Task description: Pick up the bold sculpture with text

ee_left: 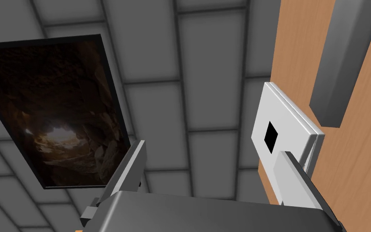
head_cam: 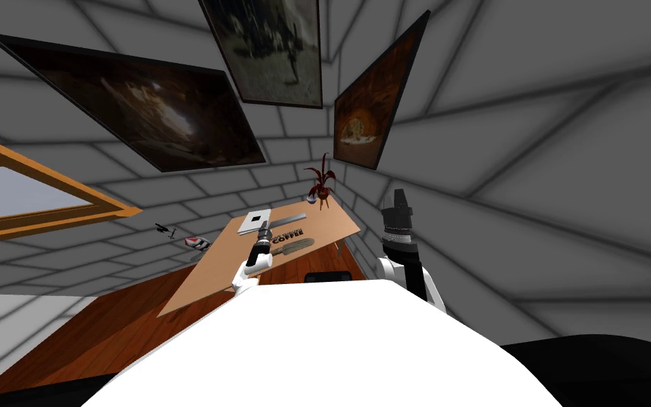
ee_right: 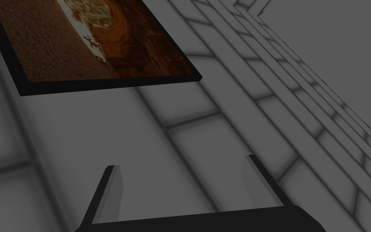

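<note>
The sculpture is a row of dark block letters lying on the tan table, near its middle. My left gripper hovers over the table just left of the letters, its fingers open and empty. In the left wrist view that gripper points past the table's edge, with one finger in front of a flat white slab that has a black square on it. My right gripper is raised beside the table's right side; its wrist view shows the gripper open and empty.
Also on the table are the white slab, a grey bar, a long greenish tool and a red plant in a pot at the far corner. Two small objects lie left of the table.
</note>
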Controlling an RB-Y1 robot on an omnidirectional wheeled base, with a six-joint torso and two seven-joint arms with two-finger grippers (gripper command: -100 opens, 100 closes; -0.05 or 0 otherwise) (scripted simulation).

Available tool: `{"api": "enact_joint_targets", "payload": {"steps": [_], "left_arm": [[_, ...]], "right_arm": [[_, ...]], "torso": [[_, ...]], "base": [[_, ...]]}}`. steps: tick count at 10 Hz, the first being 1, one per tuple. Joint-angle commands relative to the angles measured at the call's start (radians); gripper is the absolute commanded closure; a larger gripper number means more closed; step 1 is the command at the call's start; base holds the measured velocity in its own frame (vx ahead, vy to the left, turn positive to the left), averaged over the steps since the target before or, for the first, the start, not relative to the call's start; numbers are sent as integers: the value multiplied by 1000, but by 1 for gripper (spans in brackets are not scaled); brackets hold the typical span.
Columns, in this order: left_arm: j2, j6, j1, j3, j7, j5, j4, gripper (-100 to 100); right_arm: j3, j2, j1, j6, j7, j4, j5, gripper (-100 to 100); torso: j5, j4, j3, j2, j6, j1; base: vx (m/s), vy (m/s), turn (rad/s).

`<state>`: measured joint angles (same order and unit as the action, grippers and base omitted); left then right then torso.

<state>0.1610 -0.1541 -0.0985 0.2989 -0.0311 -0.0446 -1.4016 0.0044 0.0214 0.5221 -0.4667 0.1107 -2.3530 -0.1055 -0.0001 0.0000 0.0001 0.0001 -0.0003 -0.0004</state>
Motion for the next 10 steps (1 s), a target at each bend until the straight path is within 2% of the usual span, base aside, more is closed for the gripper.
{"api": "enact_joint_targets", "payload": {"steps": [1, 2, 3, 5, 6, 8, 9, 10], "left_arm": [[-3, 8, 16, 9, 2, 2, 31, -100], [-7, 18, 36, 24, 1, 3, 66, -100], [-7, 18, 36, 24, 1, 3, 78, -100], [-16, 37, 77, 53, 1, 4, 153, -100], [-16, 37, 77, 53, 1, 4, 169, -100], [-24, 56, 116, 81, 0, 6, 242, -100], [-24, 56, 116, 81, 0, 6, 257, -100], [-27, 65, 135, 94, 0, 7, 293, -100]], "right_arm": [[0, 0, 0, 0, 0, 0, 0, 0], [0, 0, 0, 0, 0, 0, 0, 0], [0, 0, 0, 0, 0, 0, 0, 0], [0, 0, 0, 0, 0, 0, 0, 0], [0, 0, 0, 0, 0, 0, 0, 0], [0, 0, 0, 0, 0, 0, 0, 0], [0, 0, 0, 0, 0, 0, 0, 0], [0, 0, 0, 0, 0, 0, 0, 0]], "torso": [[0, 0, 0, 0, 0, 0], [0, 0, 0, 0, 0, 0], [0, 0, 0, 0, 0, 0], [0, 0, 0, 0, 0, 0], [0, 0, 0, 0, 0, 0], [0, 0, 0, 0, 0, 0], [0, 0, 0, 0, 0, 0], [0, 0, 0, 0, 0, 0]], "base": [[-2, -5, -33], [-1, -9, -65], [-1, -6, -42], [-3, -11, -90], [-1, -8, -47], [-2, -10, -90], [-4, -9, -32], [-3, -12, -62]]}}
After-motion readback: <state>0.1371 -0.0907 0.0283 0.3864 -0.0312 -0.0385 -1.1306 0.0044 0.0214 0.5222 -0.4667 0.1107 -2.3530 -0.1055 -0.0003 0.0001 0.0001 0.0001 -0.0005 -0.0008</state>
